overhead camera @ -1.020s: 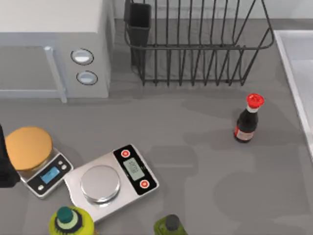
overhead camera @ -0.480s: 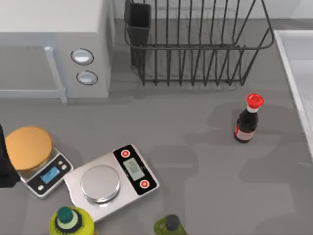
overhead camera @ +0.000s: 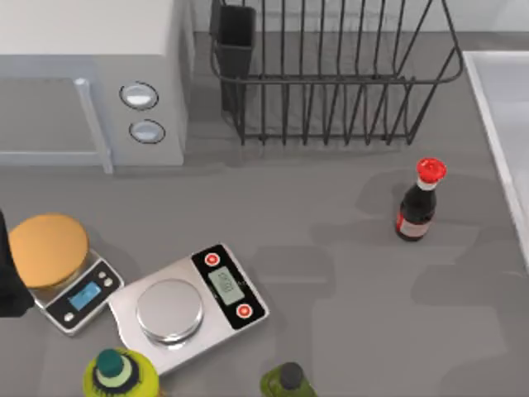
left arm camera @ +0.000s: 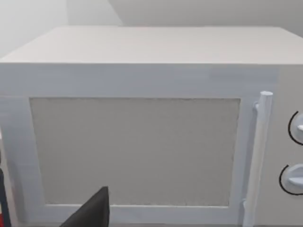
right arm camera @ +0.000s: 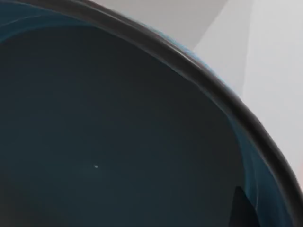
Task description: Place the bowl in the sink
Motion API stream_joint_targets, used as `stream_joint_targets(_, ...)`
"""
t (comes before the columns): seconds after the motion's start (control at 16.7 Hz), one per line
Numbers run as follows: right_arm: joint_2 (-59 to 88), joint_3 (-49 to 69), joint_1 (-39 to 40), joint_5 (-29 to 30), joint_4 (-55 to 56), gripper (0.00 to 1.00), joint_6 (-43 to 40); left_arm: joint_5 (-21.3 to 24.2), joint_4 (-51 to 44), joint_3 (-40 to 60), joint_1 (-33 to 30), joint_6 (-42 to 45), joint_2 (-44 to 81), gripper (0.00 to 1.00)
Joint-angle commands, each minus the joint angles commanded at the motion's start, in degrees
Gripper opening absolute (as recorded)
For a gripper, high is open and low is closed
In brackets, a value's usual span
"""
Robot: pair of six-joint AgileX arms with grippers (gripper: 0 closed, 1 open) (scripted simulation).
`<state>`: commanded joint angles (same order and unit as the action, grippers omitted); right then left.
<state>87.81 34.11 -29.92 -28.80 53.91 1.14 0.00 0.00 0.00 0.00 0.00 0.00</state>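
The bowl (right arm camera: 118, 137) sits right up against the right wrist camera, dark blue inside with its rim curving past. Can't tell if the right gripper has hold of it. The sink (overhead camera: 506, 124) is cut off at the table's right edge, and the left arm (overhead camera: 10, 281) sits parked at the left edge.

Matte black left arm casing (overhead camera: 8, 277) at the table's left edge; dark pointed claw finger (left arm camera: 92, 212)

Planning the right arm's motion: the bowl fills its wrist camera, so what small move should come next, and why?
Probably carry the bowl a little further toward the sink at the table's right edge. The right wrist view shows the bowl's dark blue inside close up with a pale surface beyond its rim, so the placing does not look finished.
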Motion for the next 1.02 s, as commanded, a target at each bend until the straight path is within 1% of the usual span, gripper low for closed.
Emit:
stream_joint_targets(0.18, 7.3, -0.8, -0.2, -0.2, 7.6, 0.0, 0.0, 0.0, 0.0, 0.0, 0.0, 0.0, 0.0, 1.0)
stream_joint_targets(0.54, 28.3, -4.0, -0.5, 0.1, 33.4, 0.0, -0.3, 0.0, 0.0, 0.0, 0.0, 0.0, 0.0, 1.0)
stream_joint_targets(0.66, 33.8, -5.0, -0.4, 0.3, 39.8, 0.0, -0.4, 0.0, 0.0, 0.0, 0.0, 0.0, 0.0, 1.0)
stream_joint_targets(0.84, 38.7, -6.0, -0.3, 0.6, 44.9, 0.0, -0.3, 0.0, 0.0, 0.0, 0.0, 0.0, 0.0, 1.0)
stream_joint_targets(1.02, 39.2, -6.1, -0.3, 0.6, 45.5, 0.0, -0.3, 0.0, 0.0, 0.0, 0.0, 0.0, 0.0, 1.0)
